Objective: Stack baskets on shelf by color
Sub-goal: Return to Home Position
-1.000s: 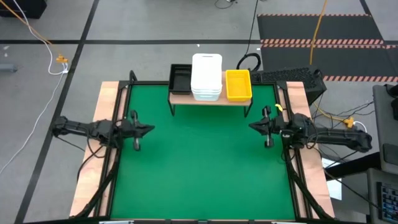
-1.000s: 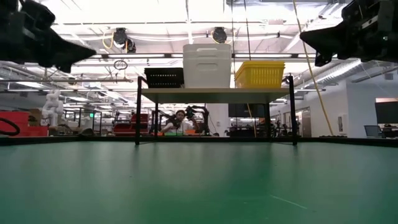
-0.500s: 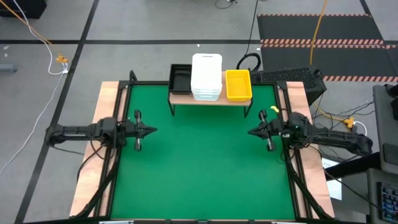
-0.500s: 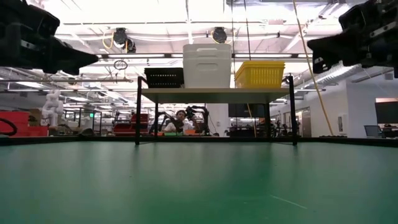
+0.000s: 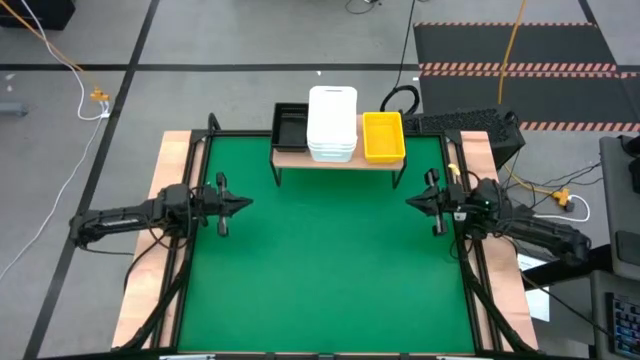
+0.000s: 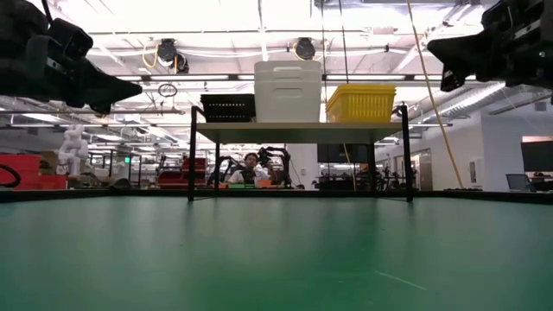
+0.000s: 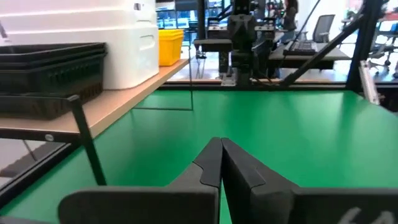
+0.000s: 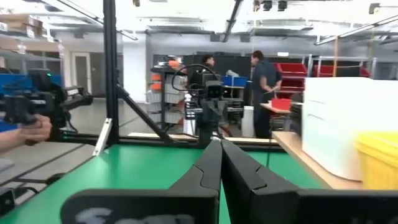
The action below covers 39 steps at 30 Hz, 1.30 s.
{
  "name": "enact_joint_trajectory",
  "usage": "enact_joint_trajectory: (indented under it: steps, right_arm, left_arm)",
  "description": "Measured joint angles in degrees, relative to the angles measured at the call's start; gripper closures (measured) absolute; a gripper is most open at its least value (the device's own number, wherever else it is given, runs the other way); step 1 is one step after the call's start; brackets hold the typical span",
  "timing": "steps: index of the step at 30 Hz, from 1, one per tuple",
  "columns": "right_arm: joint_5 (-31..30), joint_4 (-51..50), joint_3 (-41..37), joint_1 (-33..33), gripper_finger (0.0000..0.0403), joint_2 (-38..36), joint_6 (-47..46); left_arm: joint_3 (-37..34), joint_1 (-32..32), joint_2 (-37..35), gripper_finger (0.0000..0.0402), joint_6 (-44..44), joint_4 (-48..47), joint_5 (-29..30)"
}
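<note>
Looking down, you see the shelf (image 5: 340, 161) at the upper centre of the frame, along the top edge of the green desk (image 5: 320, 280). It carries black baskets (image 5: 290, 125) at its left end, white baskets (image 5: 332, 120) in the middle and yellow baskets (image 5: 383, 135) at its right end. Your left tool (image 5: 243, 206) hangs over the desk's left side, fingers pressed together, holding nothing. Your right tool (image 5: 409, 204) mirrors it at the right side, likewise closed and bare
</note>
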State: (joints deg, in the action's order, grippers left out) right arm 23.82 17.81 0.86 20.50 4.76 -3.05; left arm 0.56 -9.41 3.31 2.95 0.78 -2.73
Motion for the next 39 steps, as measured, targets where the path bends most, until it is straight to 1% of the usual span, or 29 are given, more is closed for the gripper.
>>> enact_joint_trajectory:
  steps: [3,4,7,11,14,20,24,39]
  right_arm:
    - [0.0,-5.9,0.0,1.2,0.0403,-4.5,0.6]
    - [0.0,-6.6,0.0,1.5,0.0403,-4.7,0.6]
    - [0.1,-6.4,0.0,1.8,0.0403,-4.4,0.3]
    - [0.3,-4.7,0.0,1.9,0.0403,-4.5,0.3]
    - [0.3,-4.8,0.0,1.9,0.0403,-4.5,0.3]
    - [0.3,-4.8,-0.1,1.9,0.0403,-4.5,2.2]
    - [0.3,-4.8,-0.1,1.9,0.0403,-4.5,2.1]
    - [0.3,-4.8,-0.1,1.9,0.0403,-4.5,2.2]
  left_arm:
    - [0.0,0.4,0.0,0.0398,-0.5,0.2,-0.7]
    - [0.0,0.6,0.0,0.0397,-0.5,0.2,-0.7]
    - [0.0,0.6,0.2,0.0393,-1.2,0.2,-1.2]
    - [0.0,1.1,3.0,0.0398,-3.1,0.3,-1.4]
    - [0.0,1.2,5.8,0.0396,-3.6,0.0,-0.1]
    - [0.0,1.2,8.9,0.0372,2.0,0.1,0.2]
    - [0.0,1.2,9.3,0.0365,2.5,0.2,0.2]
    - [0.0,1.2,9.3,0.0364,2.6,0.2,0.3]
